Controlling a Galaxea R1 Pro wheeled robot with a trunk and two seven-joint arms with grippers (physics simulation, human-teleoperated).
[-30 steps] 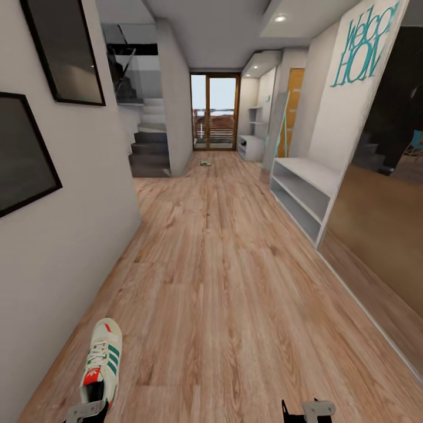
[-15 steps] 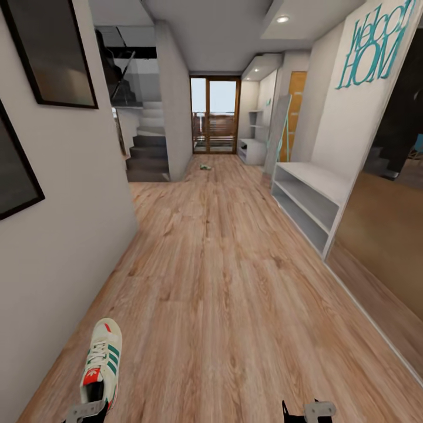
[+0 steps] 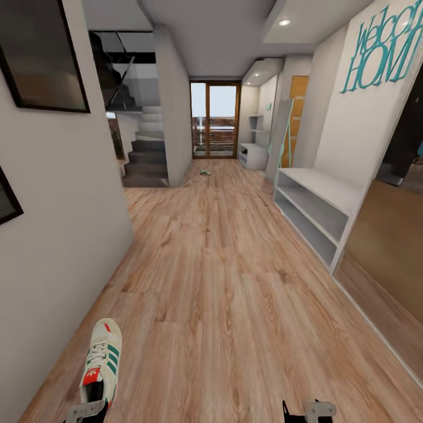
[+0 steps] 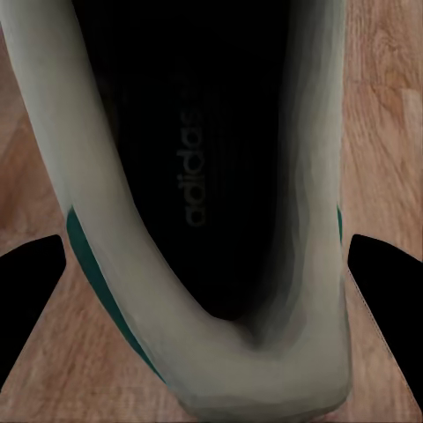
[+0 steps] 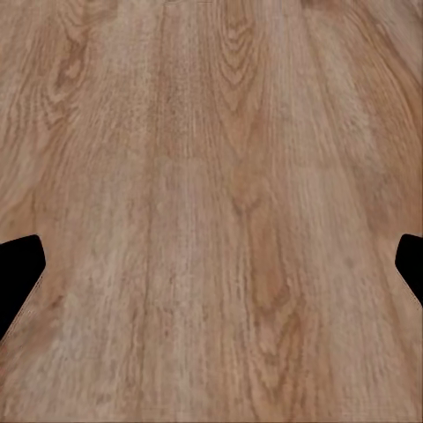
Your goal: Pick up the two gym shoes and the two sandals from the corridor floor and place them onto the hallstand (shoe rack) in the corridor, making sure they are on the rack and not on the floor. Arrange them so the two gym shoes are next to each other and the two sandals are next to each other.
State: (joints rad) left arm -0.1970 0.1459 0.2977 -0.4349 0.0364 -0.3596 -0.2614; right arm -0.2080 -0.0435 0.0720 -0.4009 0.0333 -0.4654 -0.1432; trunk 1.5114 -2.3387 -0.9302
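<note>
The cream gym shoe (image 3: 101, 364) is gripped at its heel by the left end effector (image 3: 88, 410); the right end effector (image 3: 308, 409) is spread, empty; the shoe should be carried level toward the hallstand (image 3: 317, 202) ahead on the right.

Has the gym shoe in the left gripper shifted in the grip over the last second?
No. The gym shoe keeps its place against the left gripper; the bench unit slides rightward because the robot advances.
</note>
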